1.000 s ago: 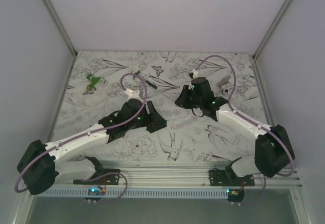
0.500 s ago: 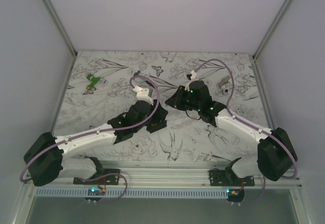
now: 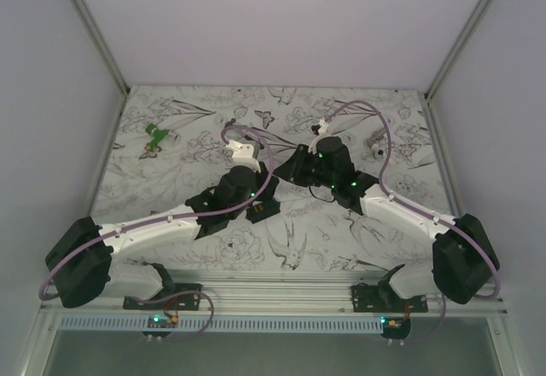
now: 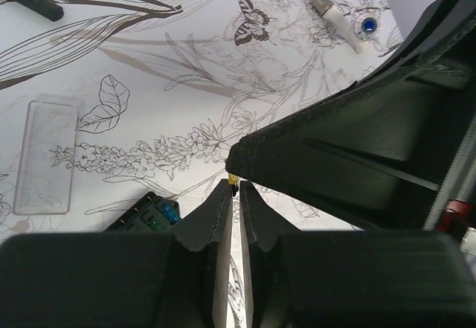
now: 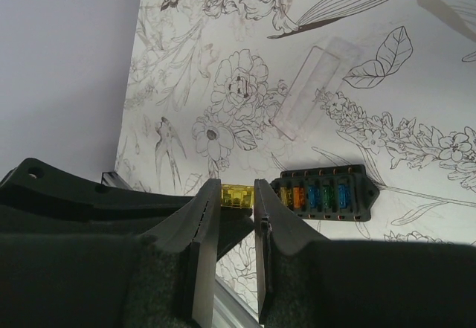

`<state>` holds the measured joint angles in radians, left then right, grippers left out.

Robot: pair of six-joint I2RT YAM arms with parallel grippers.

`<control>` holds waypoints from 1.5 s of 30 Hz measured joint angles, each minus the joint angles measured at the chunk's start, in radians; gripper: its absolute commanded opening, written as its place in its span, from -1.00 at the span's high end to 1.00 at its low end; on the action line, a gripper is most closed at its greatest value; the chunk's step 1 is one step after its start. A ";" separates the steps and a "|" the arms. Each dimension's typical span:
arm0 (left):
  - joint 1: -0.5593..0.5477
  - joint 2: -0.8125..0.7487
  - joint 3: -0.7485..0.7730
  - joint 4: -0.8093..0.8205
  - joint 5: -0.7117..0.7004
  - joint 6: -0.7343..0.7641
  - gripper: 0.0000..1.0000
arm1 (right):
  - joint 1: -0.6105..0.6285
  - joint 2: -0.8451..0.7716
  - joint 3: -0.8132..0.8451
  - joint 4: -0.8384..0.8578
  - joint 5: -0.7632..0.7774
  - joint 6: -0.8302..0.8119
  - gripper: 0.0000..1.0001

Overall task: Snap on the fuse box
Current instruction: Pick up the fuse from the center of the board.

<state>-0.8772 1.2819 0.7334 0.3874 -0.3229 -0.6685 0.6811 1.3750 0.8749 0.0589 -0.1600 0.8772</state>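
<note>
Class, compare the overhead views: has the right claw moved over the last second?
Yes. The right claw has shifted left, toward the green piece, which stayed put.

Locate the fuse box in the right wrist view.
The fuse box lies on the table right of centre, just right of the right gripper, which pinches a yellow fuse; the clear lid lies apart, above it.

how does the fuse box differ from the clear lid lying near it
The fuse box is black and opaque, holding a row of coloured fuses; the clear lid is see-through, the print of the table showing through it. The fuse box looks thick, the clear lid thin and flat. Both are rectangular and lie apart on the table.
</note>
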 measured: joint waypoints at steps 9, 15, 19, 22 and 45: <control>0.000 0.016 0.000 -0.002 -0.019 0.009 1.00 | 0.010 -0.001 -0.010 0.022 -0.003 0.008 0.43; 0.031 -0.048 -0.053 0.002 0.024 0.025 1.00 | 0.009 -0.021 -0.011 0.018 -0.014 -0.035 0.13; 0.106 -0.146 -0.114 0.002 0.129 0.064 1.00 | -0.028 -0.069 -0.011 0.012 -0.079 -0.131 0.09; 0.171 -0.227 -0.152 -0.001 0.246 0.091 1.00 | -0.075 -0.115 -0.010 0.013 -0.151 -0.230 0.09; 0.237 -0.446 -0.123 -0.075 0.854 0.172 1.00 | -0.044 -0.172 0.074 0.009 -0.794 -0.713 0.18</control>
<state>-0.6407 0.8364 0.6102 0.3122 0.5308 -0.4961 0.6373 1.2030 0.9489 0.0677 -0.9543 0.1642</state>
